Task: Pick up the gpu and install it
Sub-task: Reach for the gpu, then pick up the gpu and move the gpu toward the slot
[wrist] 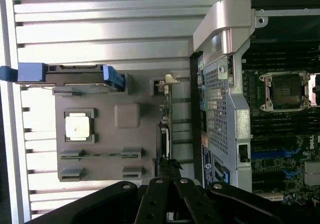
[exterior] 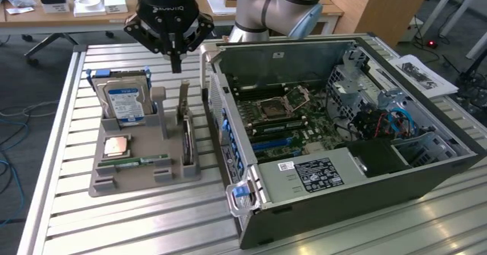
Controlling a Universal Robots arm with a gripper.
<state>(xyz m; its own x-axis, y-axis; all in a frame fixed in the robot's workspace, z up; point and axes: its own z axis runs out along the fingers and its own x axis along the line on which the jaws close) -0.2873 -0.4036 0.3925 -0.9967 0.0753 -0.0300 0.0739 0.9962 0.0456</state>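
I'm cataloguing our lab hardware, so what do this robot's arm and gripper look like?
The arm is silver-grey tubing with rounded joints and pale blue caps. The gripper is black, with white lettering on its body, a small blue light above that, and bolted linkage bars narrowing to slim jaws.

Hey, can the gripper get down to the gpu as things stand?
Probably yes: the gripper hangs above the gpu, which stands on edge in its holder with nothing between them, though the jaws are shut.
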